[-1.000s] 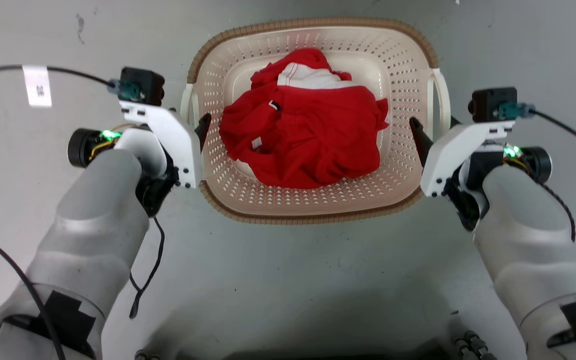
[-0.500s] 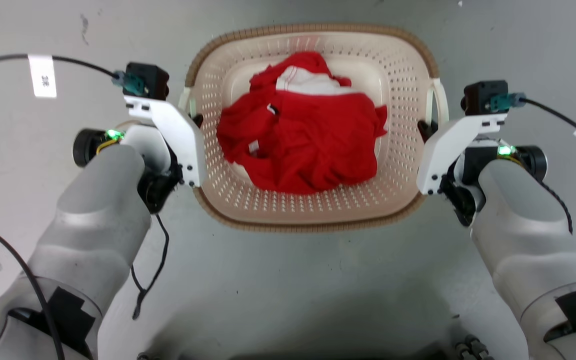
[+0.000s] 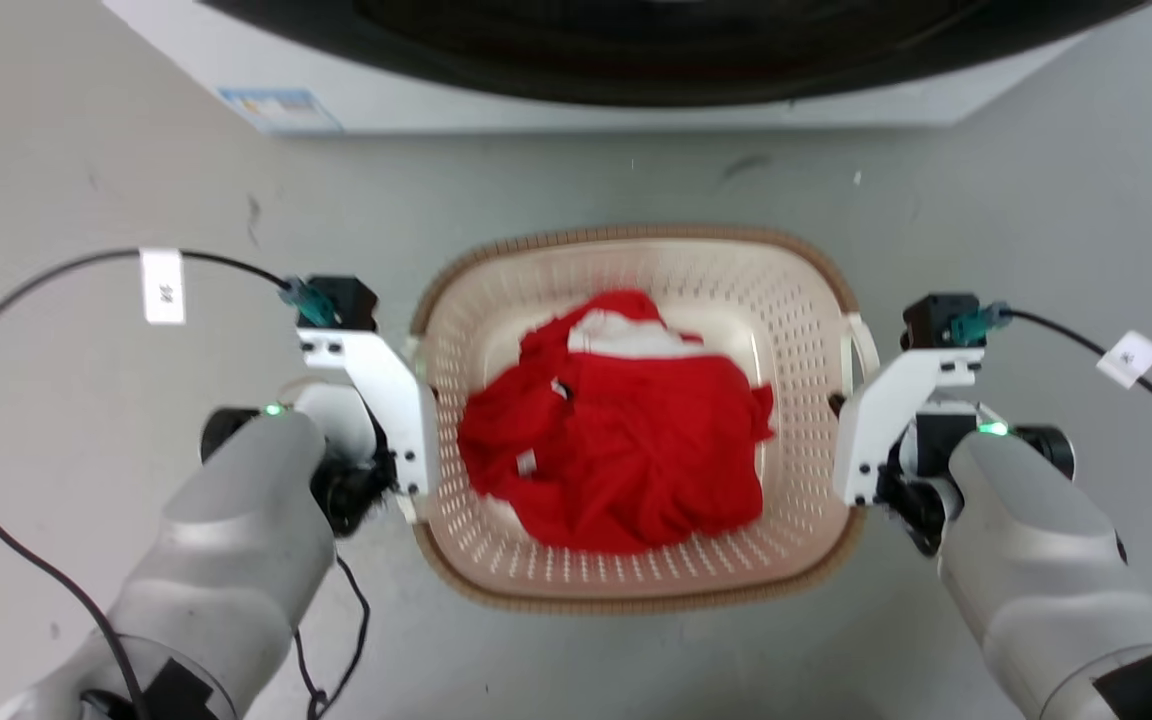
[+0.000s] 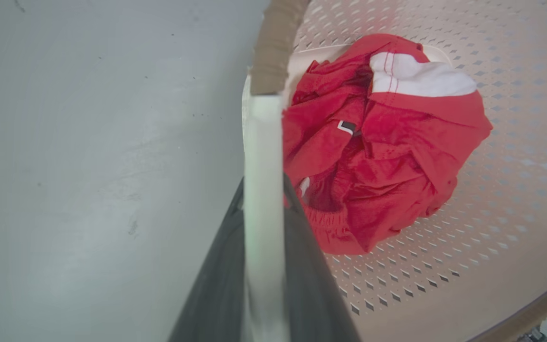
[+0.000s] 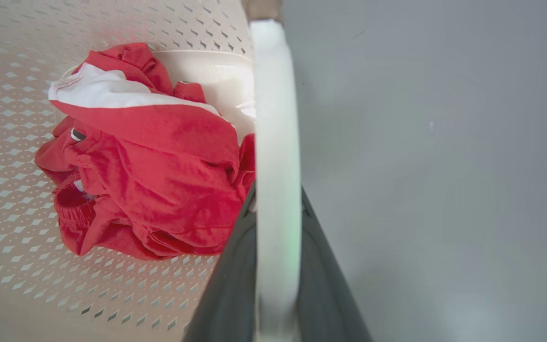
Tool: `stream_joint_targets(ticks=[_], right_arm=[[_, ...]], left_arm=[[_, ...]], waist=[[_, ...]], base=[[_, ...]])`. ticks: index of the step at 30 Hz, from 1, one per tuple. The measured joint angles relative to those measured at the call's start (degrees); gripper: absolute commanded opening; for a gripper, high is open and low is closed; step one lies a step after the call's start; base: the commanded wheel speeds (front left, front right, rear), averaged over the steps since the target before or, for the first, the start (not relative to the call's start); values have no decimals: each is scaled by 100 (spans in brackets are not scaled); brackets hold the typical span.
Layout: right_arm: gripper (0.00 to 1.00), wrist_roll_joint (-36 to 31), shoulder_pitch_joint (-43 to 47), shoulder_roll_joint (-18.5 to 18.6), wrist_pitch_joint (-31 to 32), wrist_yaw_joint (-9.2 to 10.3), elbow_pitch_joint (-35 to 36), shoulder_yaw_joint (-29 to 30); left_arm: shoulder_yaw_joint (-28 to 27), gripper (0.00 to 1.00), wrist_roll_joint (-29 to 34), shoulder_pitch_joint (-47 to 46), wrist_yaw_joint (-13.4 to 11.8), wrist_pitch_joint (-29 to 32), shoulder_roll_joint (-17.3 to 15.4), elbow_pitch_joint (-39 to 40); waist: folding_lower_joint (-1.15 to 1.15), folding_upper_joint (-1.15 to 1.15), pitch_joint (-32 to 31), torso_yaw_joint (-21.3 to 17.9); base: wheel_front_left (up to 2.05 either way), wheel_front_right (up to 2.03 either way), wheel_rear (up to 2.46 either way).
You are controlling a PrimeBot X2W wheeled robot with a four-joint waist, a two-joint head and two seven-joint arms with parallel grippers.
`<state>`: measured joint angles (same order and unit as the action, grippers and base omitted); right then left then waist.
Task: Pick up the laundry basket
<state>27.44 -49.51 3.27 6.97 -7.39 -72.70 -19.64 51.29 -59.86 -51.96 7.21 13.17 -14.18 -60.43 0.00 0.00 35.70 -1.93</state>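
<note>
The laundry basket [image 3: 636,598] is held between the two claws, with its cream perforated walls and brown woven-look rim seen from above in the head view.

The left claw [image 4: 264,199] is closed narrowly on the white left loop handle [image 4: 263,142]. Its two dark fingers [image 4: 214,285] are pressed against either side of the handle, with no gap to be seen. In the head view this claw [image 3: 414,352] is mostly hidden under its white wrist bracket, at the basket's left wall.

The right claw [image 5: 277,204] is clamped in the same way on the white right loop handle [image 5: 276,118], which is flanked closely by its dark fingers [image 5: 328,285]. In the head view it [image 3: 841,400] is met at the basket's right wall.

A crumpled red garment [image 3: 626,455] with a white panel is piled inside the basket, inward of both claws. It is seen just right of the left claw's fingers and just left of the right claw's fingers in the wrist views.

Grey floor [image 3: 576,170] is seen on the outer side of each claw. Beyond the claws and the basket, a white appliance [image 3: 556,105] with a dark curved front is seen. Whether the basket is clear of the floor cannot be told.
</note>
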Motion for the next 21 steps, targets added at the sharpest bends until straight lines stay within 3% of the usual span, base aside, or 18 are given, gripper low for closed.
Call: stream_joint_targets(ticks=[11, 21], right_arm=[[0, 286, 326, 76, 726, 8, -93, -83], [0, 583, 544, 90, 1410, 8, -104, -143]], left_arm=[[334, 0, -572, 322, -26, 641, 113, -8], [494, 0, -766, 474, -32, 605, 212, -268]], waist=[[0, 0, -1355, 45], [-1, 0, -2403, 5]], base=[[0, 0, 0], [0, 0, 0]])
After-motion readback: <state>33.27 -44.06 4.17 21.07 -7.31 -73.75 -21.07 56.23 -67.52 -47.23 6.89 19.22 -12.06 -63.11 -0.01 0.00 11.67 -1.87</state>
